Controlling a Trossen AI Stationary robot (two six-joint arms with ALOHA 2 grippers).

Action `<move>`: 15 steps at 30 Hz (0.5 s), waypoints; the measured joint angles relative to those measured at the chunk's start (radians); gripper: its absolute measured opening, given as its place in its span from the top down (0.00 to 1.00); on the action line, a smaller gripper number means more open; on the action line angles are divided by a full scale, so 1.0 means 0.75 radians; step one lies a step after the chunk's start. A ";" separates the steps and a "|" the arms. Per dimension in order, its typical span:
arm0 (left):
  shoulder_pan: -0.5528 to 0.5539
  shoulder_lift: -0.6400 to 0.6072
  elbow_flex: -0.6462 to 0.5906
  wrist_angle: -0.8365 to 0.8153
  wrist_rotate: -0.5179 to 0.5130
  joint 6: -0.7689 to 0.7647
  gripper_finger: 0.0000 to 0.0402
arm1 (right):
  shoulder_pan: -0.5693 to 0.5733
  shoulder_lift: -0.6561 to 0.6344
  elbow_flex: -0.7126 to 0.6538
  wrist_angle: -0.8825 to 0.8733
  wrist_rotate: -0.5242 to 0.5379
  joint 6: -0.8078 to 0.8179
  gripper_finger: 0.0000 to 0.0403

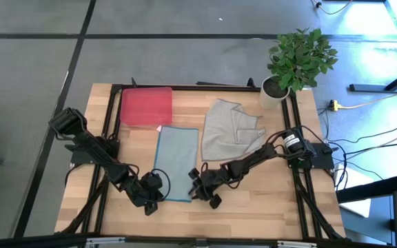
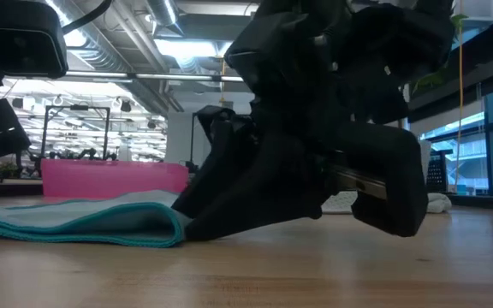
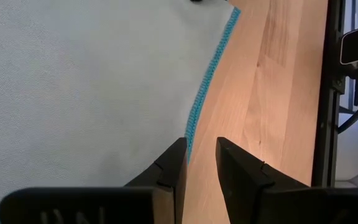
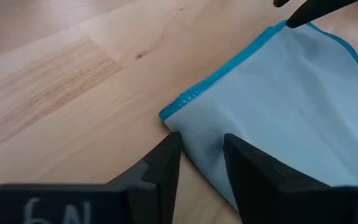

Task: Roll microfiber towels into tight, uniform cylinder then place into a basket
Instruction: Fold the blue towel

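I judged the job barely begun: neither cloth was rolled and nothing had gone into the basket (image 1: 145,107), which sat at the far left of the table, apparently empty, though the low view showed only its side wall. The blue-teal towel (image 1: 175,162) lay flat as a long strip, its far end just beside the basket and its near end between my two grippers. The grey towel (image 1: 229,129) lay crumpled and partly folded over itself to its right, near the potted plant (image 1: 296,62) at the table's (image 1: 267,200) far right corner. My left gripper (image 1: 154,191) was down at the strip's near left corner, its fingers (image 3: 166,171) parted a little over the stitched edge and holding nothing. My right gripper (image 1: 198,186) was at the near right corner, its fingers (image 4: 160,165) likewise released, straddling the corner without pinching it. Both rolls and both placements were left to do, starting with lifting this near edge.
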 joint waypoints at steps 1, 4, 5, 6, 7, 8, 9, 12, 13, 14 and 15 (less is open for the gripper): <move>0.000 0.000 0.000 0.000 0.000 0.002 0.81 | 0.001 0.001 0.000 -0.004 0.014 0.000 0.72; 0.000 0.000 0.000 0.000 -0.001 0.001 0.81 | 0.002 0.003 -0.001 0.002 0.017 -0.001 0.81; 0.000 0.000 0.000 0.000 0.000 0.001 0.81 | 0.002 0.003 -0.001 0.008 0.017 -0.001 0.85; 0.000 0.000 0.000 0.000 0.000 0.001 0.81 | 0.002 0.004 -0.001 0.009 0.017 -0.001 0.90; 0.000 0.000 0.000 0.000 -0.001 0.002 0.81 | 0.002 0.005 -0.001 0.009 0.018 -0.001 0.94; 0.000 0.000 0.000 0.001 -0.003 0.012 0.81 | 0.002 0.005 -0.001 0.009 0.020 -0.002 0.97; 0.000 0.000 0.000 0.001 -0.019 0.043 0.81 | 0.002 0.005 -0.001 0.010 0.022 -0.002 0.98; 0.001 0.000 0.000 0.001 -0.091 0.103 0.81 | 0.002 0.006 -0.001 0.012 0.032 -0.002 0.98; 0.002 0.000 0.000 0.001 -0.108 0.103 0.81 | 0.002 0.006 -0.001 0.011 0.034 -0.002 0.98; 0.002 0.000 0.000 0.001 -0.120 0.103 0.81 | 0.002 0.007 -0.002 0.010 0.036 -0.002 0.99; 0.006 0.000 0.000 0.002 -0.120 0.107 0.81 | 0.002 0.007 -0.002 0.009 0.038 -0.002 0.99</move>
